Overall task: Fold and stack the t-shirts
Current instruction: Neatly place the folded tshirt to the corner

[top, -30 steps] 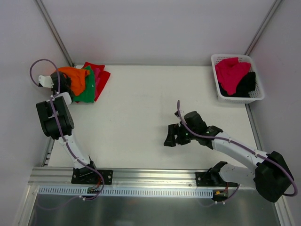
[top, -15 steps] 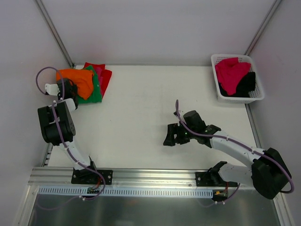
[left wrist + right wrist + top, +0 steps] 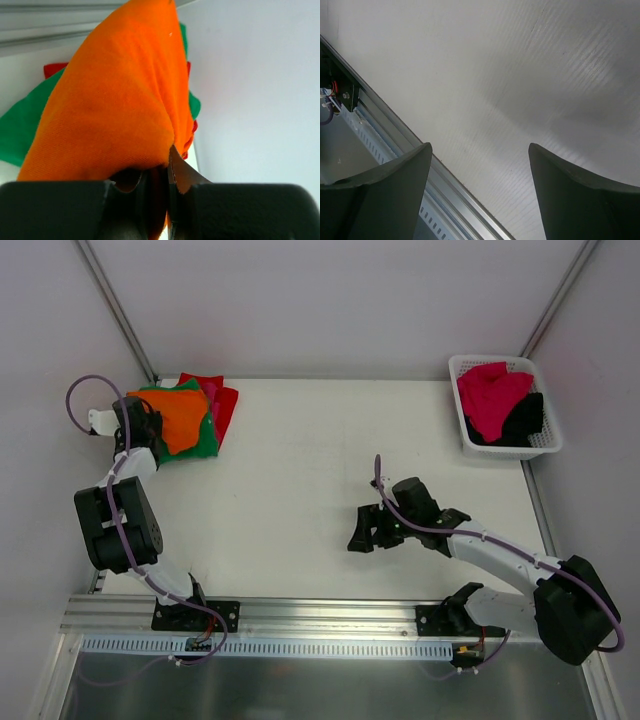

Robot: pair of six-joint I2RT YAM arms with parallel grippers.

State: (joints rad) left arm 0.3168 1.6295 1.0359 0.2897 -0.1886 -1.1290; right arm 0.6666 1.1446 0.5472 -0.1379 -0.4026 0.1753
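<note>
Left claw (image 3: 160, 176) is pressed together on an edge of the bright orange cloth t-shirt (image 3: 115, 100); cloth is seen pinched between the fingers. The rest of that shirt is spread just ahead of the claw, on top of a green cloth t-shirt (image 3: 205, 443). A red cloth t-shirt (image 3: 226, 402) is seen beyond both, partly covered. A pink sliver between green and red may be another shirt; too small to tell.

Right claw (image 3: 362, 530) is spread wide with nothing held, over the bare white table (image 3: 320, 450), well apart from the stack. White plastic lattice basket (image 3: 510, 452) is located far beyond it; a magenta-pink cloth t-shirt (image 3: 492, 395) and a black cloth t-shirt (image 3: 527, 420) are bundled inside.
</note>
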